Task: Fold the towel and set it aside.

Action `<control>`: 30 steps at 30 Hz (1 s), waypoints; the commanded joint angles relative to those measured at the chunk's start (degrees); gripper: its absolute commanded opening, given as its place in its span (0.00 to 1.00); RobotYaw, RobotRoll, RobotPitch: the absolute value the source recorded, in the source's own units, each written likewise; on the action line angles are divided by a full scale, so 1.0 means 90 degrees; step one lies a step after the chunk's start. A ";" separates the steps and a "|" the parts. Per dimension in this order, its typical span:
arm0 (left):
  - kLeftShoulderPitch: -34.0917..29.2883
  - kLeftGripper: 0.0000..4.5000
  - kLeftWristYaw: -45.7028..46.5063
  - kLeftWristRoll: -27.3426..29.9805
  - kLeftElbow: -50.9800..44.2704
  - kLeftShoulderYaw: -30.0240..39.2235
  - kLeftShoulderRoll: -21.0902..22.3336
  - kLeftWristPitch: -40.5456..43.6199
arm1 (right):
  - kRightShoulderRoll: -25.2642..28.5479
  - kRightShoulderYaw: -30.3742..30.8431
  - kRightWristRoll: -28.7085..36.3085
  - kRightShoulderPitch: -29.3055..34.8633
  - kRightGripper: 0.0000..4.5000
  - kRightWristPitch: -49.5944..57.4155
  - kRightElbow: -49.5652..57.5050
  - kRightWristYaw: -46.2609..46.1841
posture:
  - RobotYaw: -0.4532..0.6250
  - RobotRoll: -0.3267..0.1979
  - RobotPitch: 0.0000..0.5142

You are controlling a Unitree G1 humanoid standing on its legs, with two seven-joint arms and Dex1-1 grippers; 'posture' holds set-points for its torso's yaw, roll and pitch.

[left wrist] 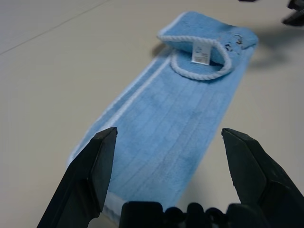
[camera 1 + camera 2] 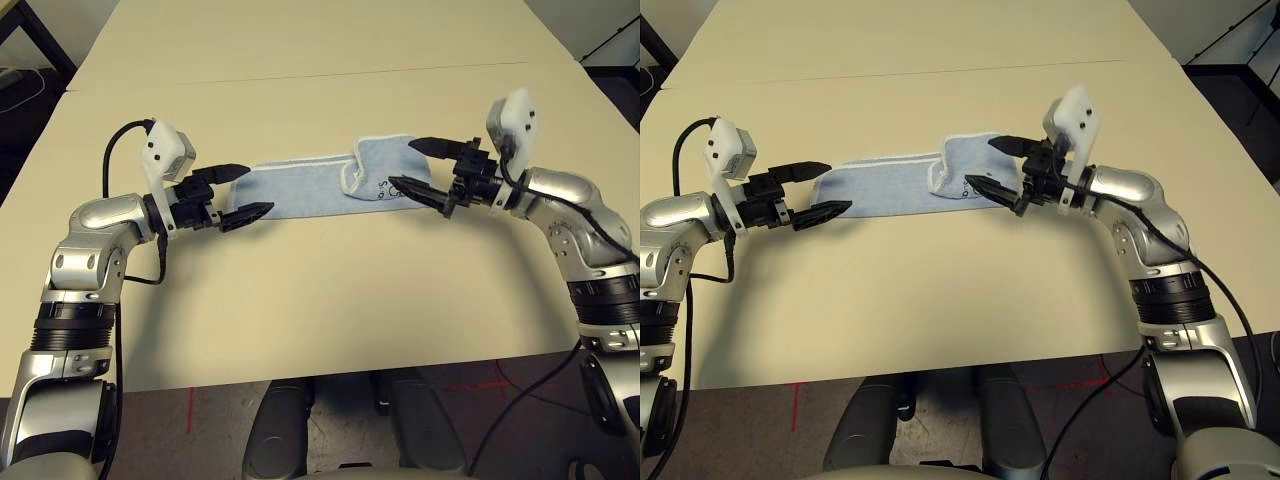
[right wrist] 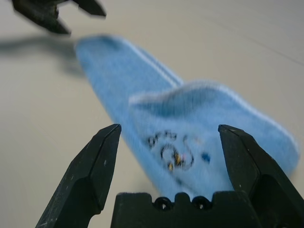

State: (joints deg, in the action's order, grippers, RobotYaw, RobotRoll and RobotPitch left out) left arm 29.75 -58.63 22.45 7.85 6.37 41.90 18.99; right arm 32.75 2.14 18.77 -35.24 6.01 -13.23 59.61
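Head views: towel [image 2: 320, 185], light blue with white edging, lies as a long strip on the beige surface [image 2: 330, 290], stretched between the two tools. Its end nearest the right tool [image 2: 418, 166] is folded back over itself, so a short doubled flap sits there with a small dark embroidered mark on it. Right tool spread, fingers either side of that folded end, lower finger tip right at the mark, not pinching. Left tool [image 2: 242, 192] spread too, tips just at the strip's other end, holding nothing.

Left wrist view: both black fingers [image 1: 90, 175] wide apart, the near short edge of the towel between them, just ahead of the tool. Faint stripes run along the cloth; at the far end the folded flap shows rope-like edging and a white label [image 1: 200, 52].

Right wrist view: fingers [image 3: 90, 175] wide apart, the folded end with the dark mark [image 3: 173, 154] between them, close in front. Left tool beyond the strip's far end.
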 commanded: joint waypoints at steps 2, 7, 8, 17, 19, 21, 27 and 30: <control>-0.0250 1.00 0.0733 0.0001 -0.0233 0.0254 -0.0269 0.0198 | 0.0073 -0.0169 -0.0021 -0.0035 0.99 -0.1200 -0.0943 0.0776 | 0.49 0.62 0.45; -0.0385 1.00 0.1560 -0.0030 -0.0634 0.0502 -0.0404 0.0650 | 0.0095 -0.0259 -0.0055 -0.0254 0.99 -0.1832 -0.1734 0.1178 | 0.50 0.62 0.46; -0.0404 1.00 0.1782 -0.0061 -0.0735 0.0537 -0.0403 0.0830 | 0.0082 -0.0260 -0.0063 -0.0302 0.99 -0.1889 -0.1830 0.1199 | 0.50 0.62 0.46; -0.0514 1.00 0.3129 0.1366 -0.2379 0.1414 -0.0784 0.3438 | -0.0314 -0.0228 -0.0034 -0.0640 0.99 -0.1847 -0.2058 0.1094 | 0.54 0.62 0.48; -0.0536 1.00 0.3226 0.1666 -0.2470 0.1552 -0.0805 0.3871 | -0.0367 -0.0226 -0.0067 -0.0685 0.99 -0.1870 -0.2115 0.1077 | 0.54 0.62 0.48; -0.0551 1.00 0.3370 0.1994 -0.2480 0.1735 -0.0840 0.4354 | -0.0407 -0.0220 -0.0089 -0.0708 0.99 -0.1902 -0.2158 0.1072 | 0.54 0.62 0.48; -0.0393 1.00 0.4067 0.2812 -0.2163 0.2412 -0.1180 0.5671 | -0.0480 -0.0224 -0.0112 -0.0635 0.99 -0.1880 -0.2052 0.1021 | 0.53 0.62 0.49; -0.0288 1.00 0.4432 0.3017 -0.2024 0.2619 -0.1398 0.6054 | -0.0482 -0.0234 -0.0126 -0.0609 0.99 -0.1852 -0.2022 0.0999 | 0.52 0.62 0.49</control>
State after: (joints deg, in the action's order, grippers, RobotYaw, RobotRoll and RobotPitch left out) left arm 26.85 -20.72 48.21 -11.77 28.82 30.15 70.86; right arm 28.34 0.49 18.03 -41.65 -10.52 -31.79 68.69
